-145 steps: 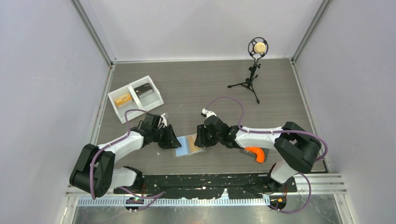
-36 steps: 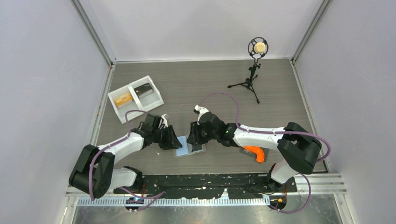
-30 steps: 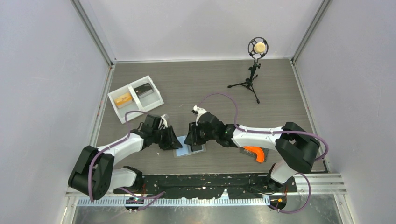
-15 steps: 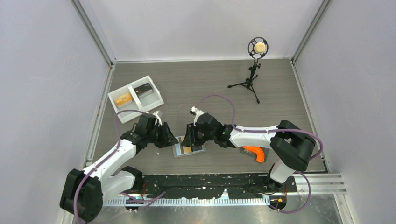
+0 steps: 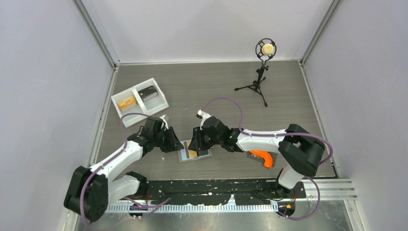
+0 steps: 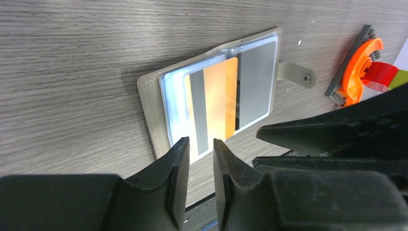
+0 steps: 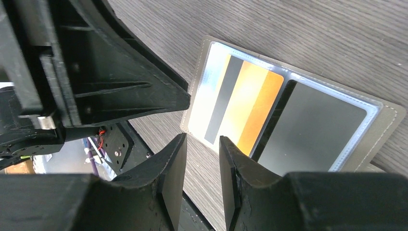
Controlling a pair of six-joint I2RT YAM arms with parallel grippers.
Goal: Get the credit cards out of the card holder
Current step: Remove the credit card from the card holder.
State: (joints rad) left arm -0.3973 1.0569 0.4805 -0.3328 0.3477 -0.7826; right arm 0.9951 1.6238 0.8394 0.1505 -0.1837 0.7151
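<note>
The grey card holder [image 5: 183, 157] lies open and flat on the table between my two grippers. Its left pocket holds the orange card [image 6: 219, 103] with a grey stripe. Its right pocket holds the dark grey card [image 6: 255, 82]. Both also show in the right wrist view: the orange card [image 7: 250, 106], the grey card [image 7: 312, 130] and the holder's edge [image 7: 387, 120]. My left gripper [image 5: 174, 146] [image 6: 201, 144] hovers at the holder's left edge, jaws a narrow gap apart and empty. My right gripper [image 5: 196, 144] [image 7: 202, 142] hovers over the holder's middle, also slightly open and empty.
A white two-compartment tray [image 5: 153, 107] sits at the back left with an orange and a dark item inside. A microphone on a tripod [image 5: 262, 72] stands at the back right. An orange tool [image 5: 262, 158] lies beside the right arm. The black base plate [image 5: 216, 185] runs along the near edge.
</note>
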